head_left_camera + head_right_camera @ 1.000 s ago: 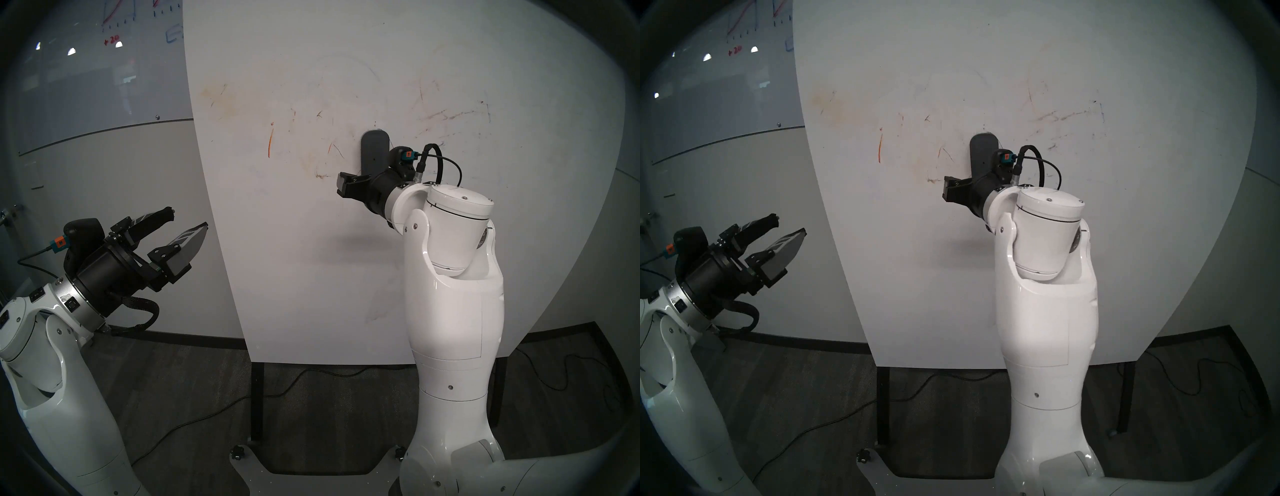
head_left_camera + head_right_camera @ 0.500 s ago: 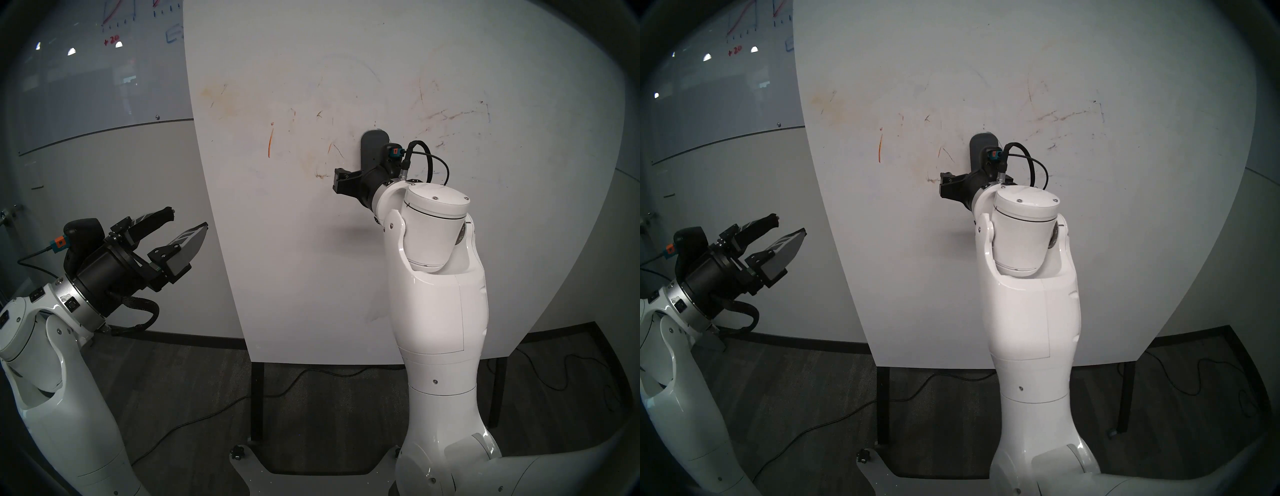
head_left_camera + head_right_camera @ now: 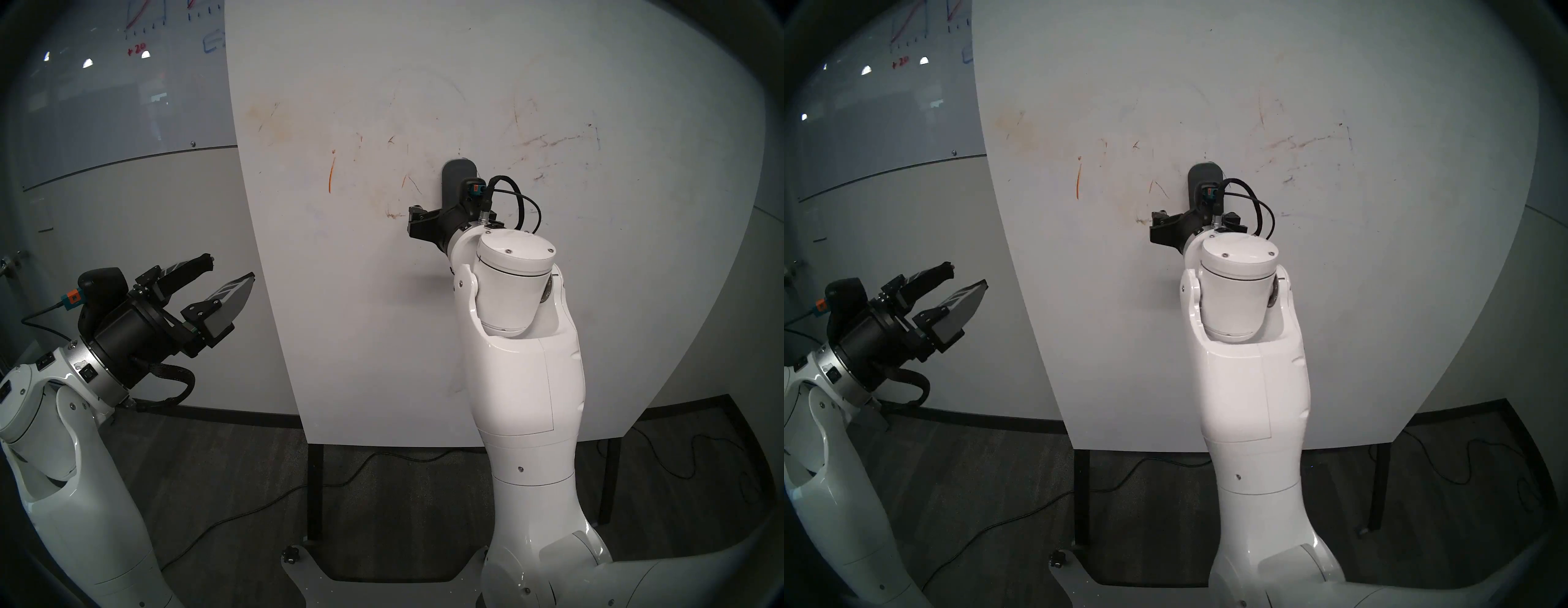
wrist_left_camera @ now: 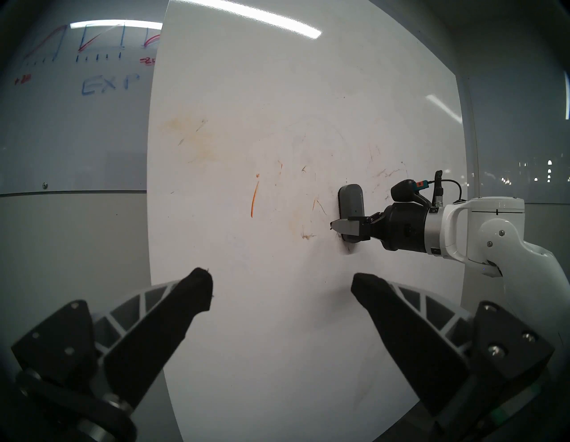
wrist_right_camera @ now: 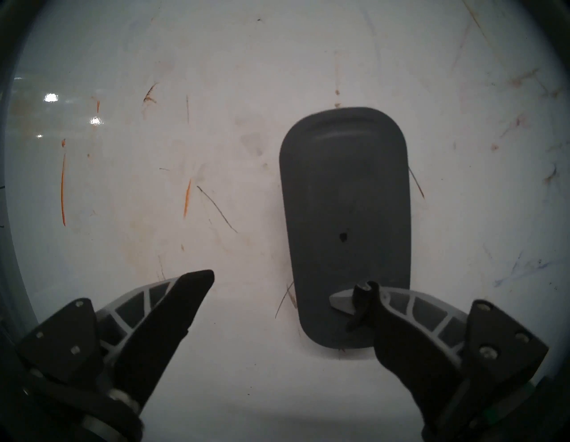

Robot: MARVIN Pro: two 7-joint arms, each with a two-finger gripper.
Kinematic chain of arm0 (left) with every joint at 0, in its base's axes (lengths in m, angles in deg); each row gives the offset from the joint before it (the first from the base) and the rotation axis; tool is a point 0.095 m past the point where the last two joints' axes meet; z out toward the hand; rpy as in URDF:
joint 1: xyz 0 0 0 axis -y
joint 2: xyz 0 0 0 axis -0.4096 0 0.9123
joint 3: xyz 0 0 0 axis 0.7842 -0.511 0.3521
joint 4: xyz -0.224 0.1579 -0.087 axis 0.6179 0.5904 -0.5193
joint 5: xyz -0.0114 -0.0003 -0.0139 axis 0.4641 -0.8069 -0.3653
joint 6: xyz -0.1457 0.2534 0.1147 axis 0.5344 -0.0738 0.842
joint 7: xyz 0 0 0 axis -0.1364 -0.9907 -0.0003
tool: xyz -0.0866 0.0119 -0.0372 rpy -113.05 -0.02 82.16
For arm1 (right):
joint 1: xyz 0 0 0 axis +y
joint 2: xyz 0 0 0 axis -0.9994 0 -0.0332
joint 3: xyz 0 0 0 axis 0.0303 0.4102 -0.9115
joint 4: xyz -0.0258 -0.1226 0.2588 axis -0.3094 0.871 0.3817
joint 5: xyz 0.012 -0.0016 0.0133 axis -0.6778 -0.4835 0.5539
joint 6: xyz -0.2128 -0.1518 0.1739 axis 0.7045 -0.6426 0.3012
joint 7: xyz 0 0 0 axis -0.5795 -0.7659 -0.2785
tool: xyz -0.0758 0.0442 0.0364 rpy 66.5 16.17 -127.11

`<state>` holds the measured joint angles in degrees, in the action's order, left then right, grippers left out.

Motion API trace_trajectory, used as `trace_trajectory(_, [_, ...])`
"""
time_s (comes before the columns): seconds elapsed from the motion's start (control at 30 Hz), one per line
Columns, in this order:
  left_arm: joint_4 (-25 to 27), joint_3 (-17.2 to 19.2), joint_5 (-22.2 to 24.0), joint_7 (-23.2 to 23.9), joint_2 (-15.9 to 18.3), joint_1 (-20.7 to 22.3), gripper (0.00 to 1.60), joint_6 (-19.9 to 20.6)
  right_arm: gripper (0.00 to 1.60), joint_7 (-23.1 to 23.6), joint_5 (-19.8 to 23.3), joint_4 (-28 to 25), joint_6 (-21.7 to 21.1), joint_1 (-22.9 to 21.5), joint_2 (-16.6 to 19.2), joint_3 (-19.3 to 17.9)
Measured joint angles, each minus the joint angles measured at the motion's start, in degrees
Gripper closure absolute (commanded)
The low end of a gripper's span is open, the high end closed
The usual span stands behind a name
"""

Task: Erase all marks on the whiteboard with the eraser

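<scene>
Our right gripper (image 5: 283, 287) is spread wide and holds nothing, level against the whiteboard (image 3: 382, 318) near its middle. The eraser (image 5: 345, 216) clings there upright, long axis vertical, off to the gripper's right; one finger (image 5: 364, 296) overlaps its lower end instead of straddling it. Our left gripper (image 3: 231, 280), also open and empty, waits off the board's left edge, farther away. Orange marks (image 3: 330, 174) remain left of the eraser.

glass wall board (image 4: 71, 123): blue "EXP" (image 4: 109, 84), red "+20" (image 3: 136, 49); nothing readable on whiteboard (image 4: 277, 77).
</scene>
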<state>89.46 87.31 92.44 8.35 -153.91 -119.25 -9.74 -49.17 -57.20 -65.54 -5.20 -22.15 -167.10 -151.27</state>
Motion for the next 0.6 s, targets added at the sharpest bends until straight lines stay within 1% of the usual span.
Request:
trace_trajectory(0.27, [0.00,0.00,0.00,0.00,0.00,0.00,0.00,0.00,0.00,-1.21,-0.65,0.59,1.54,0.07,-0.36,0.14])
trace_trajectory(0.6, [0.00,0.00,0.00,0.00,0.00,0.00,0.00,0.00,0.00,-2.04,-0.99,1.61,3.46,-0.28,-0.89,-0.74])
